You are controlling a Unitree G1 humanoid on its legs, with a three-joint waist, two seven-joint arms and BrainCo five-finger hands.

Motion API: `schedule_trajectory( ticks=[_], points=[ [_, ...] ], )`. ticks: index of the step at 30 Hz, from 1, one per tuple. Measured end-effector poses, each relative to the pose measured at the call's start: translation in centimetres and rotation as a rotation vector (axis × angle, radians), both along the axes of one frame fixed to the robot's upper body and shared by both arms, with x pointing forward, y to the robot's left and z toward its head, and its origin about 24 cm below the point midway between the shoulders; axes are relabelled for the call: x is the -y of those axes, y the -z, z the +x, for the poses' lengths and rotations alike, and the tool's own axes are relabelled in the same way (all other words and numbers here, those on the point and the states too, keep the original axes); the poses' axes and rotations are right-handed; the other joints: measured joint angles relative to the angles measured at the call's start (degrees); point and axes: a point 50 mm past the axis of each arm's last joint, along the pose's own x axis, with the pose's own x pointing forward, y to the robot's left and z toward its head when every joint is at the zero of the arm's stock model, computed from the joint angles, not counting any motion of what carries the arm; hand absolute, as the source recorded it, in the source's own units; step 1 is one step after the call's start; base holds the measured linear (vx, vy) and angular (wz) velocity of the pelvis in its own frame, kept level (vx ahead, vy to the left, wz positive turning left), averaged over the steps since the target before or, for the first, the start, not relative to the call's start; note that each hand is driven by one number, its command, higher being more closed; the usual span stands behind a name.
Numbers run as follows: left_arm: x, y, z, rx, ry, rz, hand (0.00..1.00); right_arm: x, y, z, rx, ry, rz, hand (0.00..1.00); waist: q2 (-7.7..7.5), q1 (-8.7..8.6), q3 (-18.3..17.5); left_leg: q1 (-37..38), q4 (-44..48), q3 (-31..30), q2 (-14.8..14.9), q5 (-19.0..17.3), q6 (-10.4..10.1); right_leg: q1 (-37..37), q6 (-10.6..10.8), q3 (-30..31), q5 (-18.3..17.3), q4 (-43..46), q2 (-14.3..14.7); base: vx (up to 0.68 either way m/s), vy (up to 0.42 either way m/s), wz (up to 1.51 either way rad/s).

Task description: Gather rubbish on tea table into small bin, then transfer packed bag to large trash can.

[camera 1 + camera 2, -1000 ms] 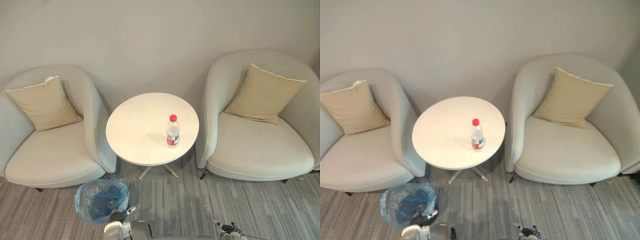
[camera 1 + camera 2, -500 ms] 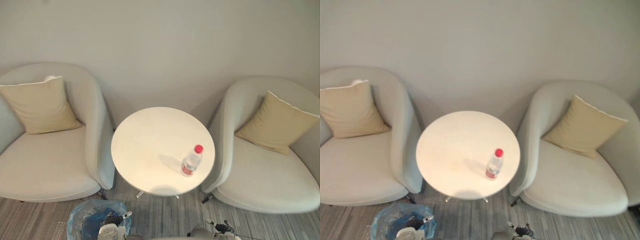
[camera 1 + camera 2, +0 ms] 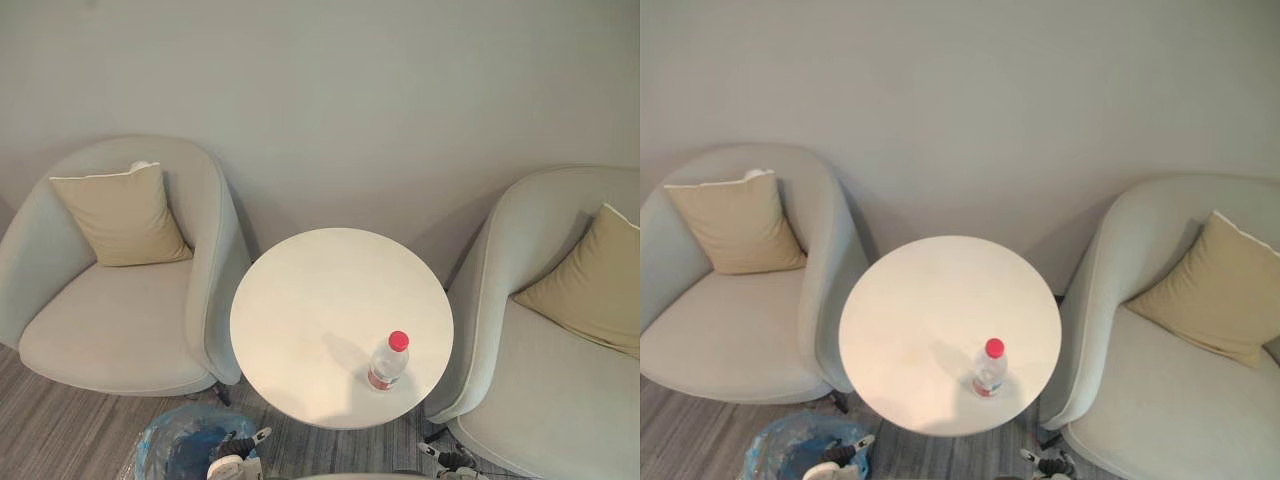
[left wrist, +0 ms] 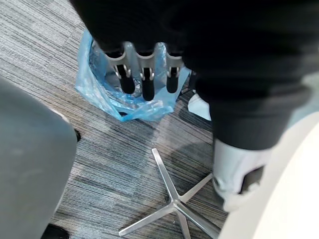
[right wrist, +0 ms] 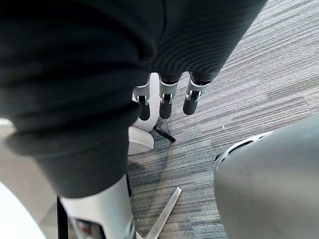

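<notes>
Bottle (image 3: pixel 385 365) of clear plastic, red-capped, upright on round white table (image 3: pixel 310 310)

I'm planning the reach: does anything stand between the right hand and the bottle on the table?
Nothing visible does. The bottle stands alone near the front edge of the table; the right hand hangs open off that edge, same side.

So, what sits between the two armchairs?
The round white table, with one upright red-capped bottle near the edge closest to the robot. Both eye views show it.
</notes>
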Motion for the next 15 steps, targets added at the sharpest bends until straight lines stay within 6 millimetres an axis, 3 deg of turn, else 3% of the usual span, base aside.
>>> schedule_trajectory(
  ticks=[9, 15],
  points=[
    [-0.9, -0.2, 0.4, 0.001, 0.085, 0.049, 0.0, -0.7, -0.5, 0.8, 0.04, -0.126, -0.043, 0.0, -2.0, -0.11, -0.6, -1.9, 0.0, -2.4, -1.9, 0.6, -0.1, -0.1, 1.1, -1.1, 1.8, -1.9, -1.6, -0.06, 0.031, 0.12],
    [-0.9, -0.3, 0.7, 0.001, 0.16, 0.072, 0.0, -0.1, -4.1, 3.3, 0.245, -0.337, -0.212, 0.0, -2.07, -0.71, -0.6, -3.1, -0.1, -2.9, -2.4, 0.8, -0.2, -1.3, 1.1, -1.1, 1.9, -1.7, -1.7, 0.0, 0.003, 0.01]
  ],
)
